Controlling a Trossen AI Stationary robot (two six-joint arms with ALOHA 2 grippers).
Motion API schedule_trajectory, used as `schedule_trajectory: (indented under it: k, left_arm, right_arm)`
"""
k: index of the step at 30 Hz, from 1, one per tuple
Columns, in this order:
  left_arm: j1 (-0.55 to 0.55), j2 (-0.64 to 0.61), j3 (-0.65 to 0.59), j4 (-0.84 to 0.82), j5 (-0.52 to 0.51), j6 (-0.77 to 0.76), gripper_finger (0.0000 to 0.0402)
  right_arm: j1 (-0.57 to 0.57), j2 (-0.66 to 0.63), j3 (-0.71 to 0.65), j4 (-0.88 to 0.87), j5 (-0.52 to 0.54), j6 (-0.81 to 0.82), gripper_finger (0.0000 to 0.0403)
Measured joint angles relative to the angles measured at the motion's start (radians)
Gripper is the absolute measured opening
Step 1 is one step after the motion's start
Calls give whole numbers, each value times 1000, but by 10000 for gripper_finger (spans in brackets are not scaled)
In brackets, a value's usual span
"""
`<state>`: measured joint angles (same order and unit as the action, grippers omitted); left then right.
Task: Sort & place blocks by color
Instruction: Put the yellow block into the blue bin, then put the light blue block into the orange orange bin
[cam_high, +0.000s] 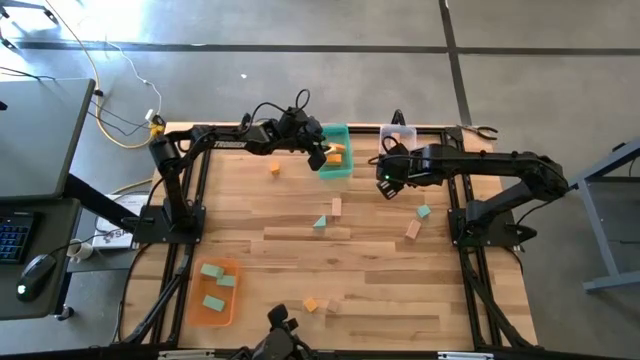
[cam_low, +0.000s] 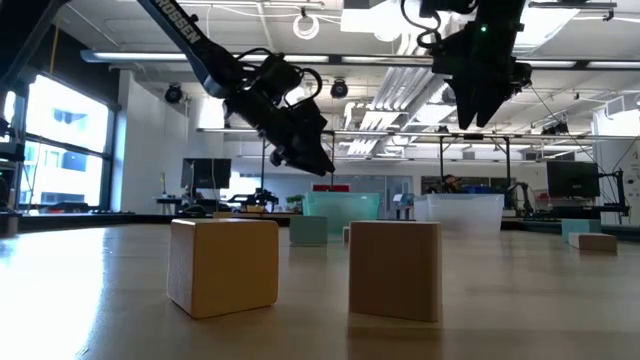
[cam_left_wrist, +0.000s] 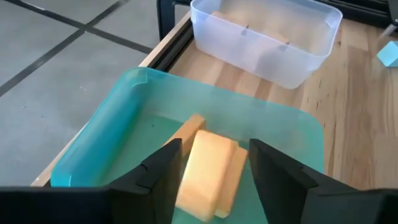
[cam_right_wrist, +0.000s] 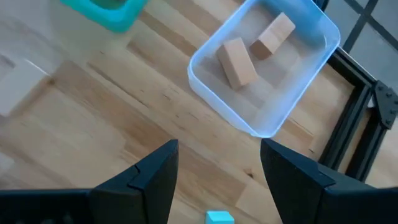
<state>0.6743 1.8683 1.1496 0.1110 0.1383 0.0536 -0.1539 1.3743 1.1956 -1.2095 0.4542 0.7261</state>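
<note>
My left gripper (cam_high: 320, 157) (cam_left_wrist: 214, 165) hangs open over the teal bin (cam_high: 335, 150) (cam_left_wrist: 124, 124) at the table's far edge. Its fingers stand on either side of orange blocks (cam_left_wrist: 208, 174) (cam_high: 337, 153) lying in that bin. My right gripper (cam_high: 385, 182) (cam_right_wrist: 217, 168) is open and empty, high over bare table just near of the clear bin (cam_high: 398, 134) (cam_right_wrist: 264, 68), which holds two tan blocks (cam_right_wrist: 236, 62). Loose blocks rest flat on the table: orange (cam_high: 275, 170), a teal wedge (cam_high: 320, 222), a tan bar (cam_high: 337, 207), teal (cam_high: 424, 211) and tan (cam_high: 413, 229).
An orange bin (cam_high: 215, 290) at the near left holds teal blocks (cam_high: 211, 270). An orange cube (cam_high: 310, 304) (cam_low: 223, 265) and a tan cube (cam_high: 330, 304) (cam_low: 395, 270) sit near the table's near edge. Black frame rails (cam_high: 190, 200) run along both sides.
</note>
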Motion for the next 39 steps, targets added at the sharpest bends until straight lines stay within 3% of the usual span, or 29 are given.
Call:
schedule_trajectory:
  k: [10, 26, 33, 39]
  left_arm:
    - [0, -6, 0, -45, 4, -41, 234]
    - [-56, -304, 0, -336, 5, 10, 233]
    - [-124, -414, 0, -514, 5, 10, 233]
    - [-191, -428, -1, -630, 4, 10, 232]
  right_arm:
    - [28, 0, 0, -122, -44, 94, 215]
    - [205, 9, 0, -280, 54, 440, 215]
    - [233, 74, 0, -357, 71, 505, 215]
    - [235, 117, 0, -361, 115, 506, 215]
